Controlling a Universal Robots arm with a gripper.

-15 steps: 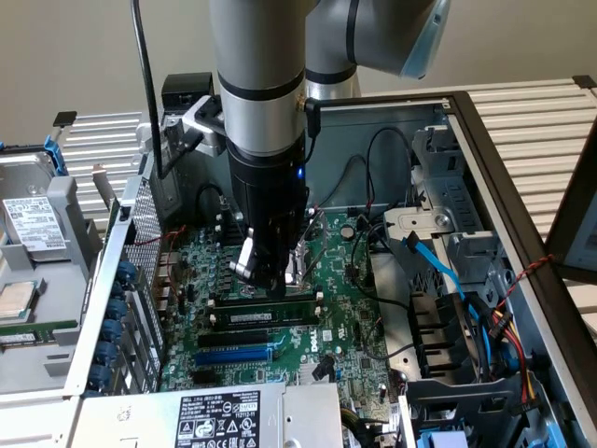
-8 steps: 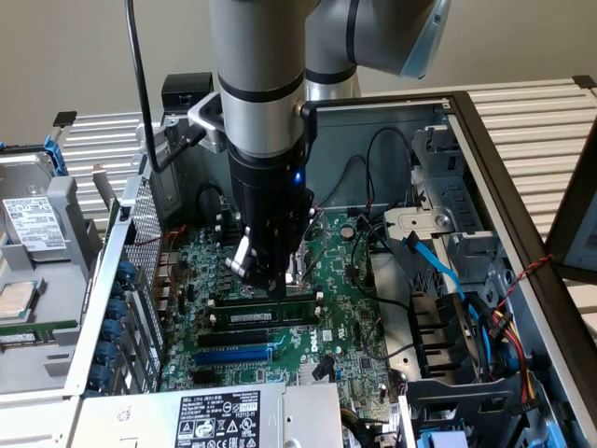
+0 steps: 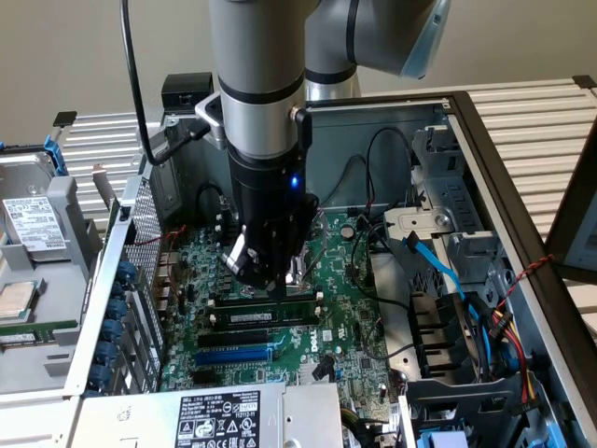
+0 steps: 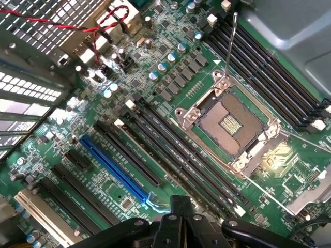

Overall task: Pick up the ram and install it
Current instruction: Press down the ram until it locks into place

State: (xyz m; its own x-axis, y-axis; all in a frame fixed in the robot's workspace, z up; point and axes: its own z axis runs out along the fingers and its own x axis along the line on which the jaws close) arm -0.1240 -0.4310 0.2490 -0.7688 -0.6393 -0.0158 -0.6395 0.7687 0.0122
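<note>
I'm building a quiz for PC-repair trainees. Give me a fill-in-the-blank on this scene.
1. The gripper above the motherboard is ___.
2. One long slot stands out from the black ones because it is coloured ___.
3. The socket, with its bare contacts showing, is ___.
Missing words: shut; blue; empty.

An open computer case (image 3: 522, 215) is lying on a slatted table (image 3: 541, 112), its green motherboard (image 4: 289, 181) facing up beneath the jaws. A blue slot (image 4: 114, 168) is running just beside the jaws, with long black slots (image 4: 176, 155) lying between it and an empty processor socket (image 4: 232, 124), which is sitting farther out. A twisted red wire (image 4: 77, 27) is crossing the metal grille (image 4: 31, 31), well apart from the jaws.
</note>
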